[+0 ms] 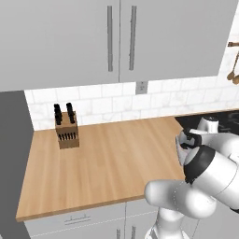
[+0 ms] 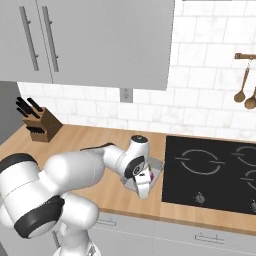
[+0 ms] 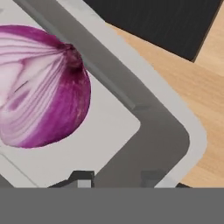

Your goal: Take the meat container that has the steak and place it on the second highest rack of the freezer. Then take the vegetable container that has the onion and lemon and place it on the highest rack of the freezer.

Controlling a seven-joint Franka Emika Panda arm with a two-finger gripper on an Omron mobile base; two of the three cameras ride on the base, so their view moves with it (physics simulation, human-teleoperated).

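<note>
Wooden counter (image 2: pixel 90 145) is stretching out under grey wall cabinets, with a knife block (image 2: pixel 41 125) off at its far end and the black hob (image 2: pixel 215 172) lying just past where the gripper (image 2: pixel 142 181) is working. In the right base view the hand is pointing down into the vegetable container (image 2: pixel 156 170), a shallow grey tray sitting on the wood right at the hob's edge. In the hand view the onion (image 3: pixel 41 87) is lying inside the tray just ahead of the jaws and to one side, and the tray's rim (image 3: pixel 175 131) is curving round straight in front of them. A speck of yellow beside the hand in the right base view may be the lemon, though it is too small to be sure. The fingertips are barely peeking up at the bottom of the hand view, so I cannot tell how wide the jaws are standing or whether they are biting on the rim. Risk now: a thin wall pinched near one corner is likely tipping the tray as it lifts, rolling the onion out. A shallow bite could slip, dropping the tray onto the hob.
</note>
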